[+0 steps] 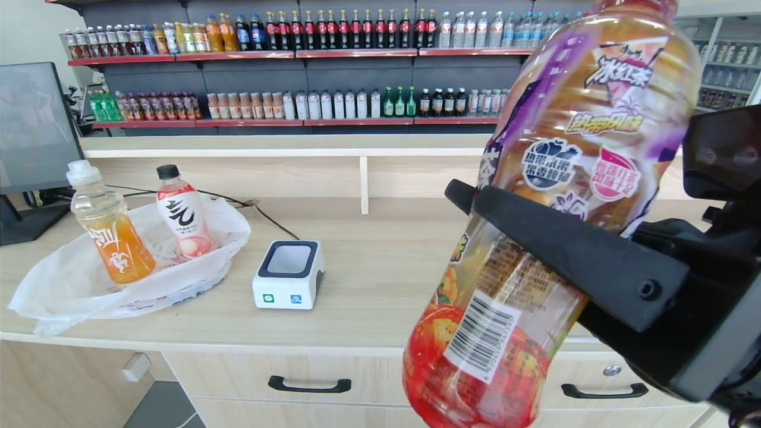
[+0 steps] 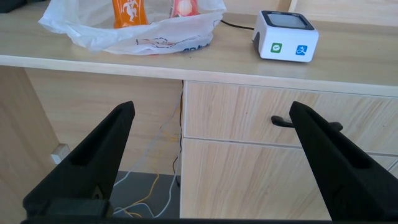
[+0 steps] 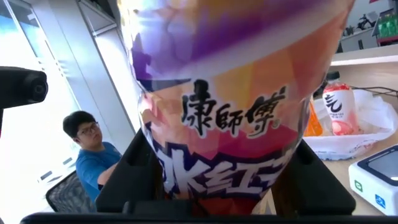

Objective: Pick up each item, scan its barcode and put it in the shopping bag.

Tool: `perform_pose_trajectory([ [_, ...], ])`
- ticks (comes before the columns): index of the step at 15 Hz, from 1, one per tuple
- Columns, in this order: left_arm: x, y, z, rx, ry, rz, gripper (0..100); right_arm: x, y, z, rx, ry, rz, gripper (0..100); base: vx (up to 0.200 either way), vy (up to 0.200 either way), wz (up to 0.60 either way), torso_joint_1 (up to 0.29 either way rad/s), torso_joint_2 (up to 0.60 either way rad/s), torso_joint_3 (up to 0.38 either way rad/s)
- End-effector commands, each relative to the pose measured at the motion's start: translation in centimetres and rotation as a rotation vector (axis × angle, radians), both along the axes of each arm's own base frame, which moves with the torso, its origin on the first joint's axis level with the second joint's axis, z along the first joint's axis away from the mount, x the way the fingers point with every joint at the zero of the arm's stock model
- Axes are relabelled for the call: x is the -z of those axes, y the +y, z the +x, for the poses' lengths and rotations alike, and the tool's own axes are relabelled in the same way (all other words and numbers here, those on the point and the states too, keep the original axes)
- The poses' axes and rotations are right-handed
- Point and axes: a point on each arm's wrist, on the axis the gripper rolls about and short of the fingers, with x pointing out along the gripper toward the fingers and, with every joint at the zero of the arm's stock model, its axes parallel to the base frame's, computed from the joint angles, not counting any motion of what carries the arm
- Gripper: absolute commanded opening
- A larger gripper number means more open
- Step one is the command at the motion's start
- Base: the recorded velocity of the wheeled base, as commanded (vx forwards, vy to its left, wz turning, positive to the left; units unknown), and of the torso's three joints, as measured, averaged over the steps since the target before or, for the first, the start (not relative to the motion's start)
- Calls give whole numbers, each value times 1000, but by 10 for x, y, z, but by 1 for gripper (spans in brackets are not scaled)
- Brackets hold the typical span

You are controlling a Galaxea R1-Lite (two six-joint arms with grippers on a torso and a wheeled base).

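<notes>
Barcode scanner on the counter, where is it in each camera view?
Head view: barcode scanner centre-left, right of the shopping bag.
Left wrist view: barcode scanner on the counter above the drawers.
Right wrist view: barcode scanner cut off at the edge.
Shared landmark: the shopping bag.

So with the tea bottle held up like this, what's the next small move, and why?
Probably lower the right end effector toward the scanner, barcode turned to its window: the tea bottle is gripped high above the counter, far from it.
</notes>
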Motion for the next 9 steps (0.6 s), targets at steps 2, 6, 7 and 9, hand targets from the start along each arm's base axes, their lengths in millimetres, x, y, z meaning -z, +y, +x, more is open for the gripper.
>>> perform_pose_trajectory([
  [2,0,0,0,0,0,0,100,-8,-5,-5,-6,-17,29,0,0,0,0,0,0,0],
  [6,0,0,0,0,0,0,100,-17,-12,-11,-27,-10,69,0,0,0,0,0,0,0],
  [7,0,0,0,0,0,0,100,-17,-13,-11,-26,-10,67,0,0,0,0,0,0,0],
  [9,0,0,0,-2,0,0,100,-16,-13,-12,-26,-9,66,0,0,0,0,0,0,0],
])
